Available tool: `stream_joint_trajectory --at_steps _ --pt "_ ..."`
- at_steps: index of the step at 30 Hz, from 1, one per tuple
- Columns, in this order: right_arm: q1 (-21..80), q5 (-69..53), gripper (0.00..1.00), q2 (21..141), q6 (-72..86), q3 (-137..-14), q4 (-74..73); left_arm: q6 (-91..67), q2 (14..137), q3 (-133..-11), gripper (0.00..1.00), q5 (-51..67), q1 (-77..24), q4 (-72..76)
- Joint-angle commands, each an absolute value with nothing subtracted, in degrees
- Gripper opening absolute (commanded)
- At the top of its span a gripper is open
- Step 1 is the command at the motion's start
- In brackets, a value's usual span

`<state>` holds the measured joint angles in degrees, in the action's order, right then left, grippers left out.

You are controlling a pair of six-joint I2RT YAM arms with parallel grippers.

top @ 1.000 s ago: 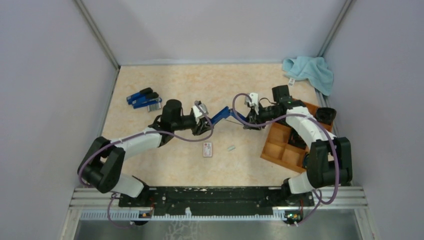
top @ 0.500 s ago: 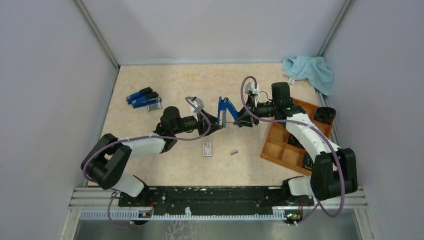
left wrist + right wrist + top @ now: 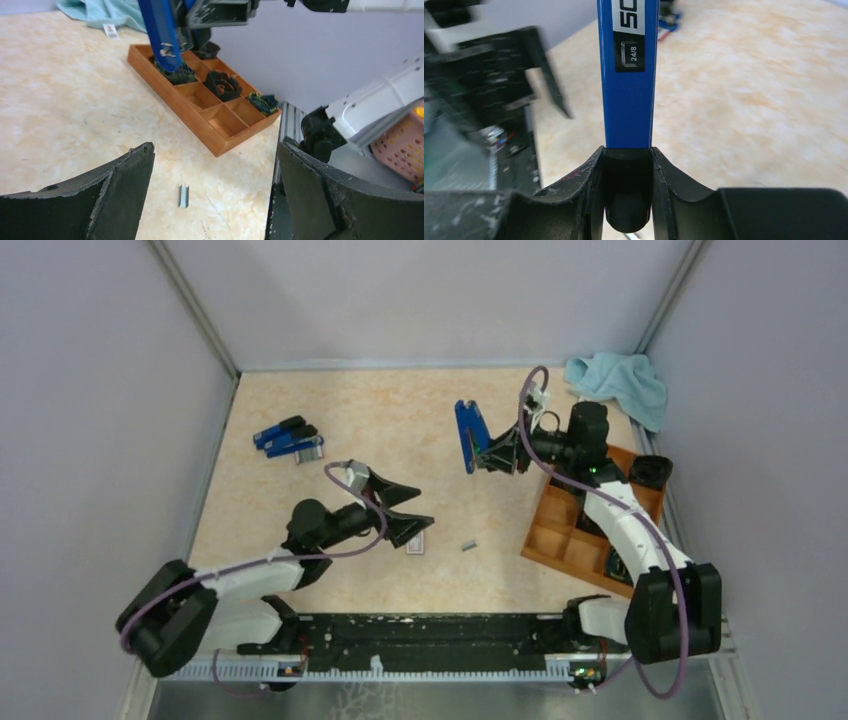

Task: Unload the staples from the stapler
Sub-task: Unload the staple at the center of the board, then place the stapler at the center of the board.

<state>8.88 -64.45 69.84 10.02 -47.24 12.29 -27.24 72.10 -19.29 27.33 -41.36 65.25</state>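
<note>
At the far left of the bench (image 3: 350, 410), towards the back, lay the spare staplers (image 3: 290, 438), blue and black, close together. Nearer the front, the left hand (image 3: 425, 507) hung well above the bench, released, its fingers (image 3: 395, 490) spread wide with nothing between them; a small white box (image 3: 419, 546) lay partly under the nearer finger. Just right of that box lay the staples (image 3: 467, 546), one short grey strip flat on bare bench, touching nothing, between the left hand and the tray (image 3: 535, 525) but short of the tray; in the left wrist view the strip sat low in the gap between the two open fingers.

Behind the strip and further right, the right hand (image 3: 487, 452) was clenched on the stapler (image 3: 467, 435), a blue one held on end and tilted, seemingly clear of the bench; in the right wrist view its blue arm ran straight out from between the closed fingers and bore a small "24/8" label; whether it held any staples could not be told.

Right again, the wooden tray sat at an angle by the bench's right edge, divided into compartments, several of them holding dark items (image 3: 222, 85); in the back right corner lay a light blue cloth (image 3: 620, 380), crumpled.
</note>
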Motion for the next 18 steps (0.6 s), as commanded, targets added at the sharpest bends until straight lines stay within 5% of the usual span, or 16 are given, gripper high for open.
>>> stream_joint_trajectory --at_steps 1,9,18 --pt "8.0 -40.7 0.00 71.3 -4.4 -57.2 -4.2 -24.1 57.3 -15.5 0.99 13.7 -41.1 47.3" --pt "8.6 -15.6 0.00 92.1 -14.0 -76.5 -19.8 -27.7 36.5 -7.6 0.99 -1.4 -40.0 30.9" --pt "10.6 -4.8 0.00 117.6 -17.9 -100.5 -33.6 -26.2 36.7 -9.5 0.99 -2.8 -39.9 24.0"
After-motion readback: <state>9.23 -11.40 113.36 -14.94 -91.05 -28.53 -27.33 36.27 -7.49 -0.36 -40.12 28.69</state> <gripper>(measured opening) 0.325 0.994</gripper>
